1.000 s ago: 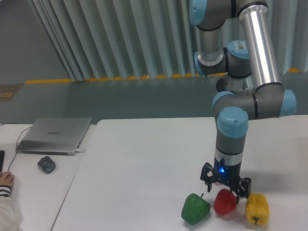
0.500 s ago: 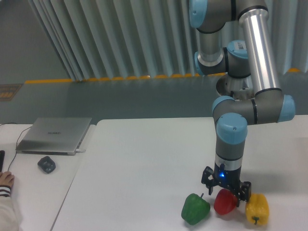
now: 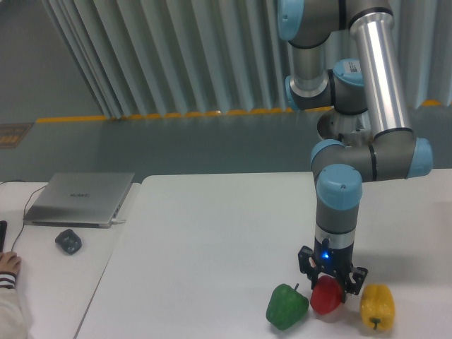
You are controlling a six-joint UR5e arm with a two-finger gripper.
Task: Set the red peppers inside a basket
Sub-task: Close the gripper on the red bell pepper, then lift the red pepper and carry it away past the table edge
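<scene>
White table (image 3: 212,233) scene: gripper (image 3: 329,284) straddles the red pepper (image 3: 325,296), fingers apart either side; stem hidden, orientation unclear.

Place: a robotics lab or industrial test hall
Arm: a UR5e arm (image 3: 367,141) standing at a white desk (image 3: 212,240)
Walls: grey corrugated metal panelling (image 3: 176,56)
Floor: grey, with a yellow safety stripe (image 3: 141,116)
Workstation: a closed laptop (image 3: 79,198) and a mouse (image 3: 68,241) on a side desk
</scene>
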